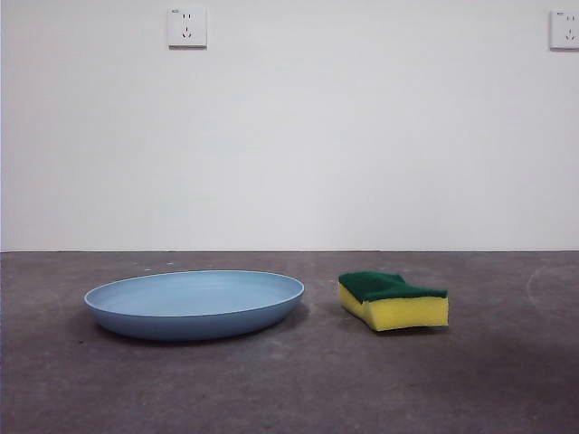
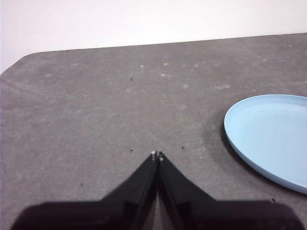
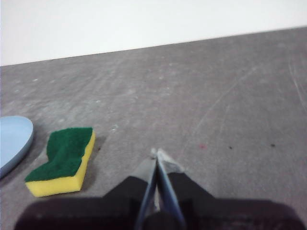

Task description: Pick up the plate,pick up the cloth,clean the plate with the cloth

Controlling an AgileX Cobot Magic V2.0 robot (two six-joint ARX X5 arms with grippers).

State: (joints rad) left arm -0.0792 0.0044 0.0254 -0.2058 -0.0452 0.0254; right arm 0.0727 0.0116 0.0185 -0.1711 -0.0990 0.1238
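The light-blue plate lies flat on the grey table, left of centre in the front view. It also shows in the left wrist view and, as an edge, in the right wrist view. The cloth, a yellow sponge with a green top, lies to the right of the plate, apart from it; the right wrist view shows it too. My left gripper is shut and empty above bare table beside the plate. My right gripper is shut and empty, off to the side of the sponge. Neither gripper shows in the front view.
The grey table ends at a white wall with two sockets. The table's rounded far corner shows in the left wrist view.
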